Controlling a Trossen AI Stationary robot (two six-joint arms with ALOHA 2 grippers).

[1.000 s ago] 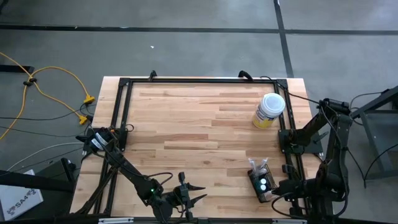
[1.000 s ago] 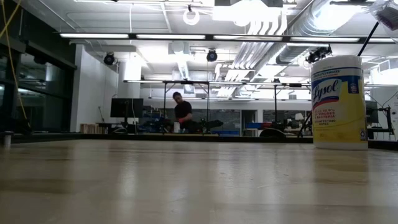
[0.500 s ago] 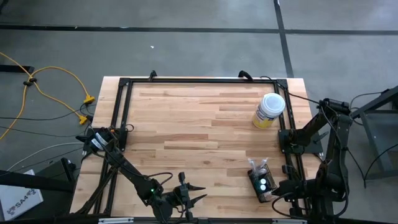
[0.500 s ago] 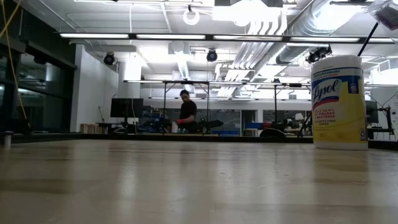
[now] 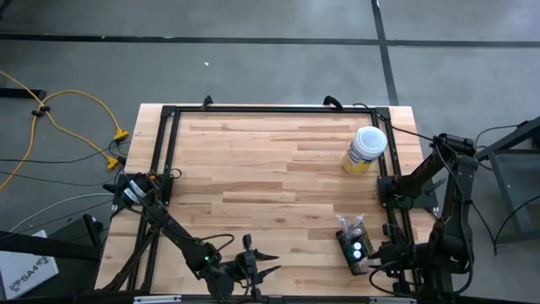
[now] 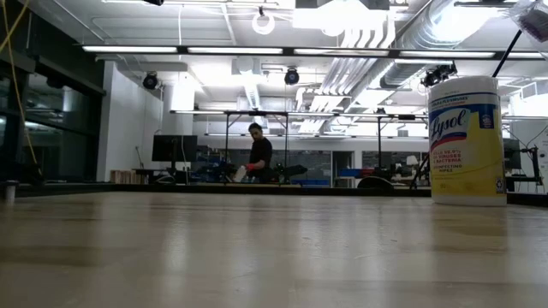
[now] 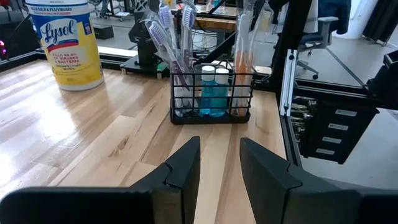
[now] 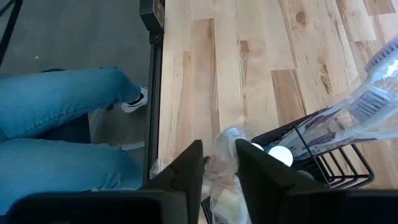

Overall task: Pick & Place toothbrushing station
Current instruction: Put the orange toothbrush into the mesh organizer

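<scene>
The toothbrushing station (image 7: pixel 211 93), a small black wire basket, stands on its base near the table's right near corner (image 5: pixel 354 247). In it stand wrapped toothbrushes and two blue bottles with white caps (image 8: pixel 267 153). My right gripper (image 8: pixel 221 168) hangs over the basket's near end. Its fingers are parted around the top of a clear toothbrush wrapper (image 8: pixel 227 146). My left gripper (image 7: pixel 219 158) waits open and empty by the near edge (image 5: pixel 270 263), pointing level at the basket. My right gripper has the crumpled top end of the clear wrapper (image 8: pixel 225 142) between its parted fingers, which slant down from above. Whether either finger touches it I cannot tell. The wrapped brush stands in the basket's near end.
A yellow wipes canister (image 5: pixel 364 150) with a white lid stands at the far right, also in the low view (image 6: pixel 467 141). A black frame rail (image 5: pixel 270 110) runs round the tabletop. A person's legs in jeans (image 8: pixel 62 124) are just beyond the near edge. Bare wood lies between the arms.
</scene>
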